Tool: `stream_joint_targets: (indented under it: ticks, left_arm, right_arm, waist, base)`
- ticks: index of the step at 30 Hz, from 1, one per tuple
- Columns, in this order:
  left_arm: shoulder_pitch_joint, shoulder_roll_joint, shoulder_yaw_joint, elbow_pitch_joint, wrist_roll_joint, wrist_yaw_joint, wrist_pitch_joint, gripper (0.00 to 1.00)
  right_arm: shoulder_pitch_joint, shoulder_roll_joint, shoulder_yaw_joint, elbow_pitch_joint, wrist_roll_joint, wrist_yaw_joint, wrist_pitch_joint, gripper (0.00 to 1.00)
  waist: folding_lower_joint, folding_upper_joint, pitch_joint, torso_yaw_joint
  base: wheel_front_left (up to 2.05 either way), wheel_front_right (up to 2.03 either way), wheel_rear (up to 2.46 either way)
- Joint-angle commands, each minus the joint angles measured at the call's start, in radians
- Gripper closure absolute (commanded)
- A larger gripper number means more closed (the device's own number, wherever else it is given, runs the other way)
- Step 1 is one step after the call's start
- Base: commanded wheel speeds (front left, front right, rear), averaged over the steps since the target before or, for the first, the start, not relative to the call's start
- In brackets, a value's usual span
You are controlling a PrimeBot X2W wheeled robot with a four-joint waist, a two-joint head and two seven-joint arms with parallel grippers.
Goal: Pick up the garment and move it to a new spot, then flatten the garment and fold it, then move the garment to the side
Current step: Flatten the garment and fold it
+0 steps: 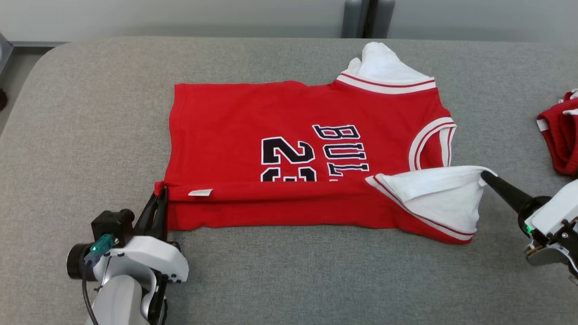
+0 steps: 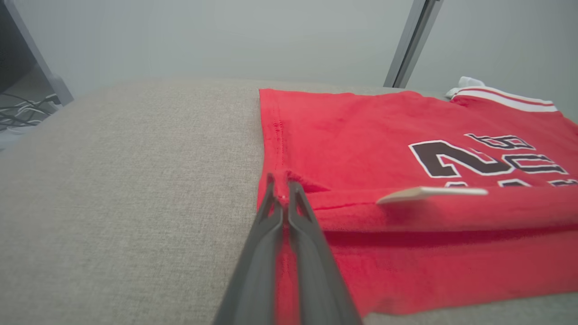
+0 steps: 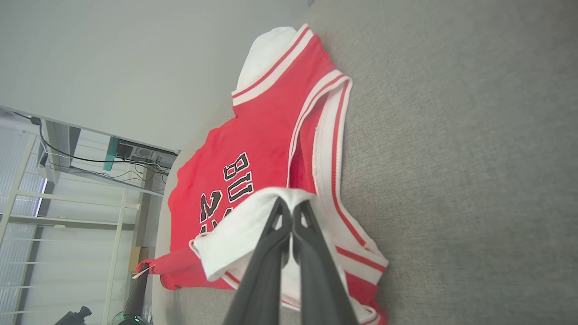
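The left gripper (image 1: 161,198) and right gripper (image 1: 487,177) each pinch a near end of the red cloth basketball shirt (image 1: 289,117) stretched sideways between them.

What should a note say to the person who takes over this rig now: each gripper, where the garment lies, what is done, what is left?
Left gripper: shut on the hem corner of the red jersey, at its near left end.
Right gripper: shut on the jersey's white part, at its near right end.
Jersey: spread on the grey surface, near edge turned over onto the front, hiding the bottom of the number.
Done: flattened; first fold laid over.
Left: release, finish folding, move it aside.
Another red garment lies at the right edge, apart from the jersey.
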Motion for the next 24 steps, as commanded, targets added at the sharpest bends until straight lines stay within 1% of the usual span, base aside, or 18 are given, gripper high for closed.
stream_joint_targets:
  ticks: [1,9,19,24]
  left_arm:
    - [-0.020,0.005,-0.001,0.002,-0.002,0.005,-0.001,1.00]
    - [-0.081,0.005,-0.036,0.035,0.005,0.011,-0.001,1.00]
    - [-0.127,0.005,-0.051,0.070,-0.002,0.021,-0.001,1.00]
    - [-0.142,0.004,-0.066,0.088,-0.010,0.034,-0.001,1.00]
  right_arm:
    - [-0.013,0.000,0.003,0.007,-0.002,0.001,-0.002,1.00]
    - [-0.095,0.042,0.049,0.081,-0.012,0.001,-0.009,1.00]
    - [-0.156,0.080,0.084,0.164,-0.010,0.001,-0.020,1.00]
    - [-0.179,0.099,0.106,0.191,-0.011,0.001,-0.005,1.00]
  waist:
    - [0.0000,0.0000,0.009,0.003]
    - [0.0000,0.0000,0.042,0.009]
    - [0.0000,0.0000,0.070,0.010]
    - [0.0000,0.0000,0.084,0.010]
  base:
    - [0.00,0.00,0.00]
    - [0.00,0.00,0.00]
    - [0.00,0.00,0.00]
    - [0.00,0.00,0.00]
